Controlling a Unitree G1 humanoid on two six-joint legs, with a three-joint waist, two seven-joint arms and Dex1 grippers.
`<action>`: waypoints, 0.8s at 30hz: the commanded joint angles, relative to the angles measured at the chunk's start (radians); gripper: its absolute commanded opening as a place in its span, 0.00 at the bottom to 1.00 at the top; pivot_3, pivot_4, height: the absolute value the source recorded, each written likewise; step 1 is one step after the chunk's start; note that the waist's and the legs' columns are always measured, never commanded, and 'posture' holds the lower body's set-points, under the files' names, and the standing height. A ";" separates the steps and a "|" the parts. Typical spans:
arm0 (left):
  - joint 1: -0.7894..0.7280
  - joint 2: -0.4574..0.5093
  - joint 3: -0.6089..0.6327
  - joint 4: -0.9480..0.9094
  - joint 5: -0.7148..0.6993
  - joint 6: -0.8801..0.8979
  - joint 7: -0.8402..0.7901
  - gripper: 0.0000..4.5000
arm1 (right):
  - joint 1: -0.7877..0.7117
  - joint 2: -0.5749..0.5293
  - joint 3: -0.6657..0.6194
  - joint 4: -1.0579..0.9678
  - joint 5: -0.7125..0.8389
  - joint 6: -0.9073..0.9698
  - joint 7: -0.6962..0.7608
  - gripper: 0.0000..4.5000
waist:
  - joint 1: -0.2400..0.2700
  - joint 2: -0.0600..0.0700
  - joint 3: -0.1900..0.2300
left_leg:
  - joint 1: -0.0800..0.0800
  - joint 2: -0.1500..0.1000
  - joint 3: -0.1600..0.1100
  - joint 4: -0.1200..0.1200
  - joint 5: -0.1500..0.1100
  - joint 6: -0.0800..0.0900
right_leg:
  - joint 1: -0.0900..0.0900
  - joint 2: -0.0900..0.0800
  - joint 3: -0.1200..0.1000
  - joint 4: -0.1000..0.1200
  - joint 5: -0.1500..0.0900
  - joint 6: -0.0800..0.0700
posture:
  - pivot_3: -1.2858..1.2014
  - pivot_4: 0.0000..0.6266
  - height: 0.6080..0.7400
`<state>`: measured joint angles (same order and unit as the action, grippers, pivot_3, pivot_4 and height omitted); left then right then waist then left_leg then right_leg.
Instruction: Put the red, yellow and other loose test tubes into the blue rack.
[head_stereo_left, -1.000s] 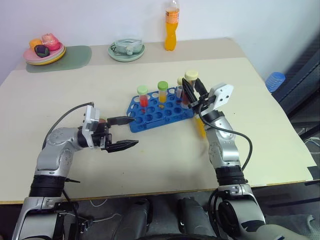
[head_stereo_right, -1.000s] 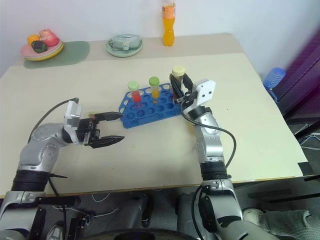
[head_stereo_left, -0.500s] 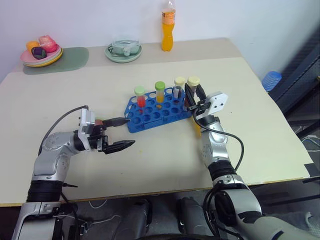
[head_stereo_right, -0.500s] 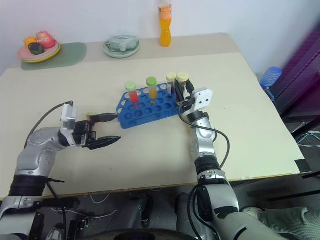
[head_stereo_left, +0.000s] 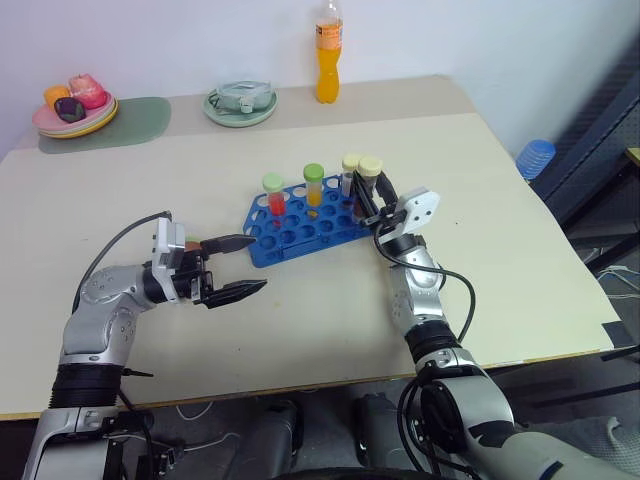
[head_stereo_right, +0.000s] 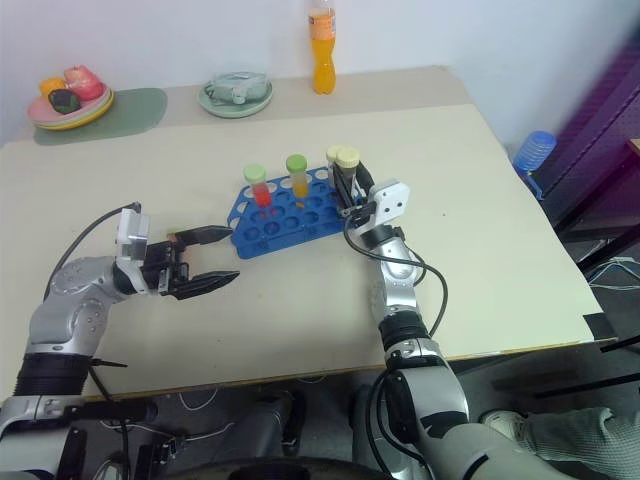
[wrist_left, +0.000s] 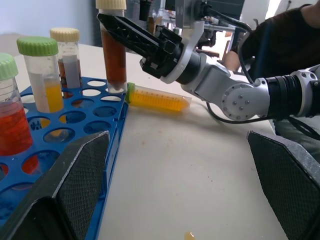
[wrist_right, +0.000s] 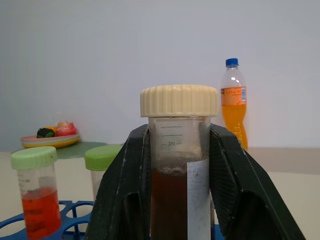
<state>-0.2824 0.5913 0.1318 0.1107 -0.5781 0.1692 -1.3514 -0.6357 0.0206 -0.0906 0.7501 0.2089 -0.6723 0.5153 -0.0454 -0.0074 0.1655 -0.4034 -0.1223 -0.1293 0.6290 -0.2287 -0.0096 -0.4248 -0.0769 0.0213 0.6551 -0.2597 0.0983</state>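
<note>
While four tubes stand upright at the blue rack (head_stereo_left: 305, 224), one of them, the brown tube (wrist_left: 114, 50) with a cream cap, is clamped between the fingers of the right gripper (head_stereo_left: 372, 196) at the rack's corner; whether its foot is seated in a hole cannot be told. Beside the right gripper, toward the left arm, stand three more: a grey tube (wrist_left: 69, 56) with a cream cap, a yellow tube (wrist_left: 44, 75) with a green cap, and a red tube (wrist_left: 12, 117) with a green cap. One loose tube (wrist_left: 159, 98), orange-yellow with a green cap, lies on its side on the worktop (head_stereo_left: 500, 210) just under the right gripper, close to the rack's edge.

The left gripper (head_stereo_left: 232, 266) hovers near the rack's opposite end, its two fingers spread wide and holding nothing.

Beyond the right gripper, at the worktop's far edge, stand one orange bottle (head_stereo_left: 327, 52), one pale green dish (head_stereo_left: 240, 103), and one plate of food (head_stereo_left: 72, 108) on a green mat (head_stereo_left: 130, 116). A person's dark sleeve (wrist_left: 280, 45) shows behind the right arm.
</note>
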 joint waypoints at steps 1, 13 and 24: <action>0.002 0.010 0.015 -0.035 -0.013 -0.003 0.001 1.00 | 0.004 0.012 0.015 0.033 -0.010 0.016 0.001 0.27 | 0.000 0.000 0.000 | 0.000 0.000 0.000 0.000 0.000 0.000 | 0.000 0.000 0.000 0.000 0.000 0.000 | 0.52 0.24 1.00; 0.013 0.002 0.012 -0.054 -0.014 -0.002 0.021 1.00 | -0.029 -0.011 -0.015 0.061 0.009 0.016 -0.015 0.27 | 0.001 0.000 0.000 | 0.005 0.000 0.000 -0.001 -0.003 0.005 | 0.001 0.000 0.000 0.000 0.000 0.000 | 0.52 0.24 1.00; 0.003 -0.003 0.006 -0.053 -0.014 -0.001 0.024 1.00 | 0.014 -0.042 -0.033 0.009 0.019 0.011 -0.020 0.27 | 0.004 0.000 0.000 | 0.006 0.000 0.000 -0.001 -0.003 0.005 | 0.003 0.000 0.000 -0.001 0.000 0.000 | 0.52 0.24 1.00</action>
<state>-0.2699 0.5869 0.1314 0.0905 -0.5781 0.1695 -1.3260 -0.6425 -0.0105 -0.1111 0.7674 0.2199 -0.6686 0.4991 -0.0412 -0.0074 0.1654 -0.3970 -0.1225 -0.1292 0.6284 -0.2320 -0.0041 -0.4216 -0.0771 0.0216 0.6545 -0.2597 0.0981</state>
